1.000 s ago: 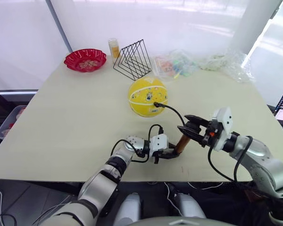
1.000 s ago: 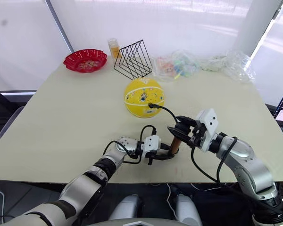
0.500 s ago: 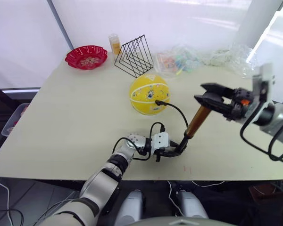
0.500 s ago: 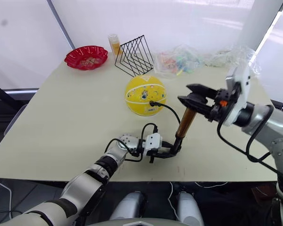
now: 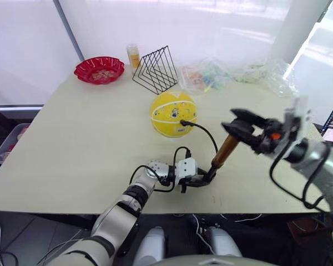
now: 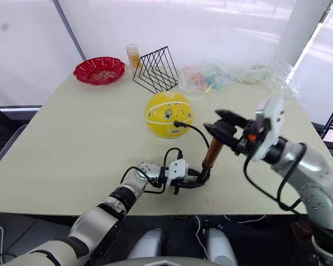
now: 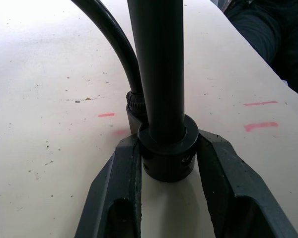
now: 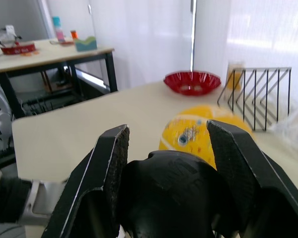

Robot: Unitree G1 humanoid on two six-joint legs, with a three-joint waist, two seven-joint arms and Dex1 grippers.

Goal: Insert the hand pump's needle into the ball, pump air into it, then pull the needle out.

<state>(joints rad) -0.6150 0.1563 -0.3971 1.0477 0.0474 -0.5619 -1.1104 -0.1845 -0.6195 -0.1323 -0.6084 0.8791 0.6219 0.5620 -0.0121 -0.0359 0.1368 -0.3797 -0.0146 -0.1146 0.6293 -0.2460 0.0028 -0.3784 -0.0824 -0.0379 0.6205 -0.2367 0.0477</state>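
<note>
Left eye view: my left gripper (image 5: 202, 180) clamps the hand pump (image 5: 224, 152) at its base on the desk (image 5: 72, 138); my right gripper (image 5: 240, 126) grasps its handle. The hose runs to the ball (image 5: 173, 113) mid-desk.

Left wrist view: fingers (image 7: 121, 183) pinch the black end cap.

Right wrist view: fingers (image 8: 107, 173) flank the handle.

Head stereo pair looking forward and down over the table (image 5: 72, 144), wrist cameras close along each claw, all sharing the tabletop
</note>
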